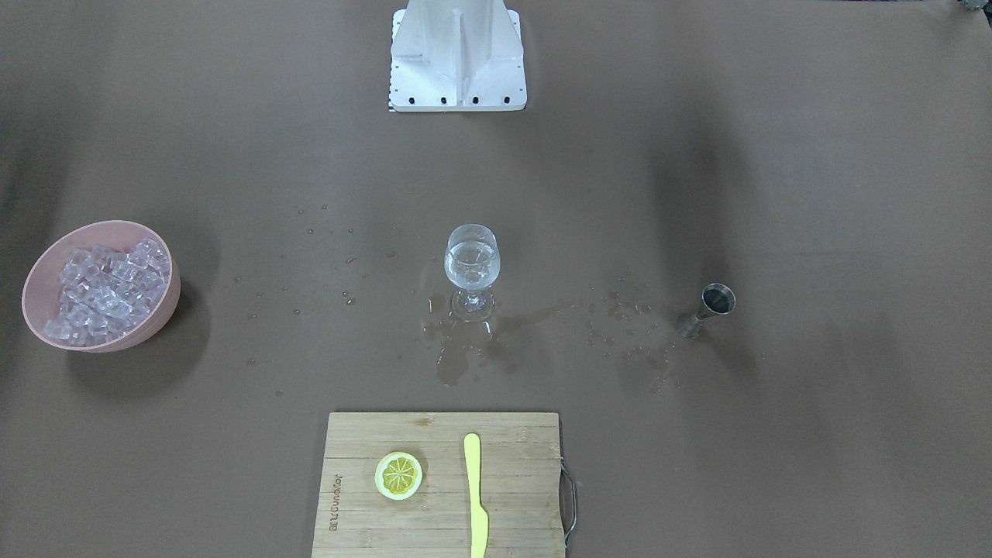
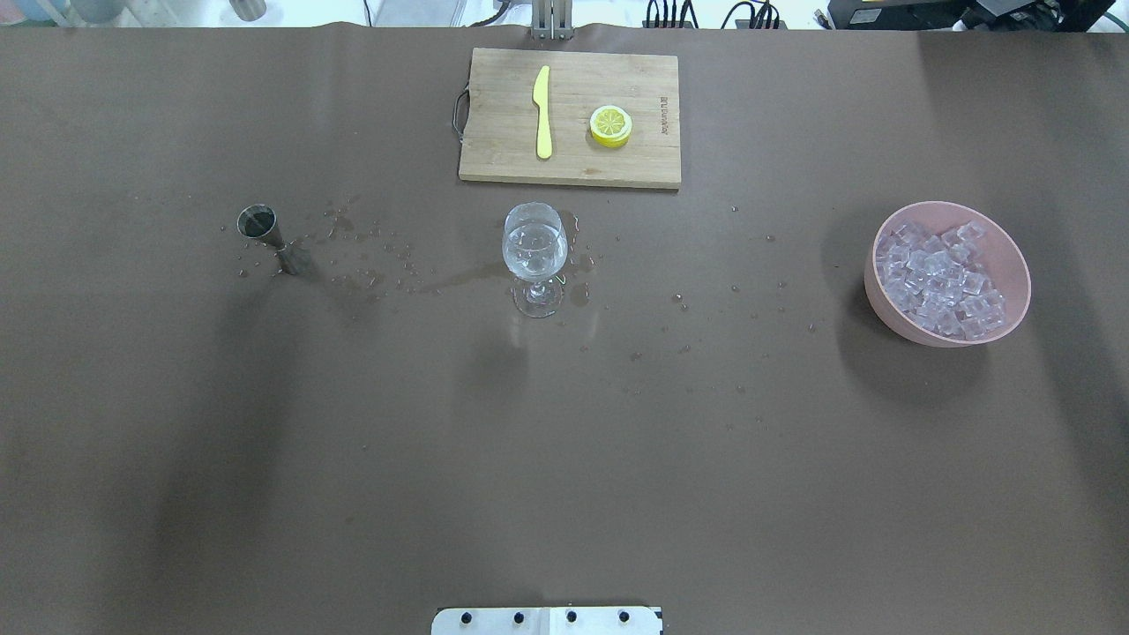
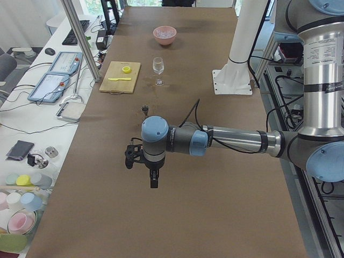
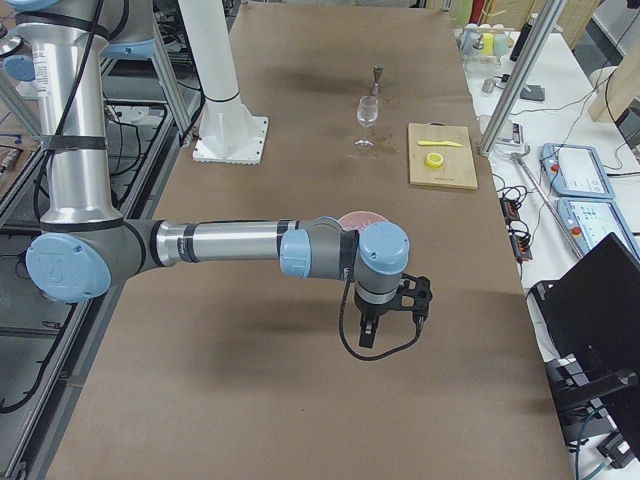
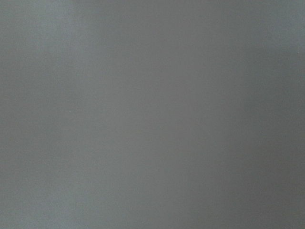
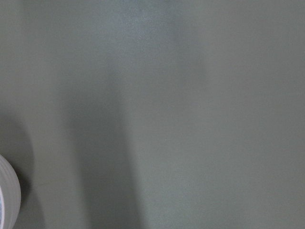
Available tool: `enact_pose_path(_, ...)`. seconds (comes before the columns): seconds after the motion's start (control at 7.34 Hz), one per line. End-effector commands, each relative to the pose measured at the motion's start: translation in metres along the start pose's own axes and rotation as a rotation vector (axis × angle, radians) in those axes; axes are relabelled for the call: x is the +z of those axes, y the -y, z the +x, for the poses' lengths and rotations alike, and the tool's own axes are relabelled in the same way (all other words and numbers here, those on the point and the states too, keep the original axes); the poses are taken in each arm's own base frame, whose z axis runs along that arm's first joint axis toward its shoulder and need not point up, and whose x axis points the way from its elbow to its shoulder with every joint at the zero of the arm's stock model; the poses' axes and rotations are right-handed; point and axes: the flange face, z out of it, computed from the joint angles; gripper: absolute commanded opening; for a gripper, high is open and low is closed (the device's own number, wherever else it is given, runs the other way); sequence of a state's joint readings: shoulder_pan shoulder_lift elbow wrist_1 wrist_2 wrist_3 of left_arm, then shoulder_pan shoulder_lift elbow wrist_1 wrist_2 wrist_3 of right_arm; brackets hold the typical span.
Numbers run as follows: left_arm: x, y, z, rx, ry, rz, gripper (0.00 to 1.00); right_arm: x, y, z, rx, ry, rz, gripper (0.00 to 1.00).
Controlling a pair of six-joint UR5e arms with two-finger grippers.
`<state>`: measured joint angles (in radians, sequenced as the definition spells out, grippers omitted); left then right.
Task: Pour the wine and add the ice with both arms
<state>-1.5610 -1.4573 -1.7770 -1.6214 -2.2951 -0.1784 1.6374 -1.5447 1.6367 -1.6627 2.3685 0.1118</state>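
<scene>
A wine glass (image 1: 472, 267) stands at the table's middle with the wine (image 1: 471, 262), a clear liquid, in its bowl; it also shows in the overhead view (image 2: 534, 256). The ice (image 1: 105, 288) fills a pink bowl (image 1: 37, 273), also seen from overhead (image 2: 1014, 265). A small metal jigger (image 1: 709, 308) stands upright on the other side of the glass. My left gripper (image 3: 152, 180) hangs over bare table, far from the jigger. My right gripper (image 4: 367, 335) hangs just past the bowl. Both show only in the side views, so I cannot tell whether they are open or shut.
Spilled drops and a wet patch (image 1: 457, 349) lie around the glass foot. A wooden cutting board (image 1: 511, 504) holds a lemon slice (image 1: 398, 475) and a yellow knife (image 1: 476, 496). The white base block (image 1: 457, 58) is opposite it. Both wrist views show blurred table, the right one also the bowl's edge.
</scene>
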Motion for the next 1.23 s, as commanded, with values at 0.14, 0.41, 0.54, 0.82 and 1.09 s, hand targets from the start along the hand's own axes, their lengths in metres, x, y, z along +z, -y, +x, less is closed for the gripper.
enact_pose_path(0.14,-0.006,0.004,0.009,0.014,-0.007,0.012,0.98,0.000,0.001,-0.001,-0.001,-0.003,0.001,1.00)
enact_pose_path(0.41,-0.006,0.004,0.009,0.010,-0.009,0.014,0.98,-0.001,0.002,-0.002,-0.002,-0.003,0.002,1.00)
enact_pose_path(0.54,-0.008,0.006,0.012,0.014,-0.010,0.016,0.98,-0.001,0.002,-0.002,-0.002,-0.003,0.002,1.00)
enact_pose_path(0.82,-0.012,0.009,0.016,0.031,-0.012,0.027,0.98,-0.002,0.002,-0.002,-0.004,-0.003,0.003,1.00)
enact_pose_path(1.09,-0.022,0.019,0.027,0.069,-0.020,0.070,0.98,-0.002,0.002,-0.002,-0.004,-0.003,0.003,1.00)
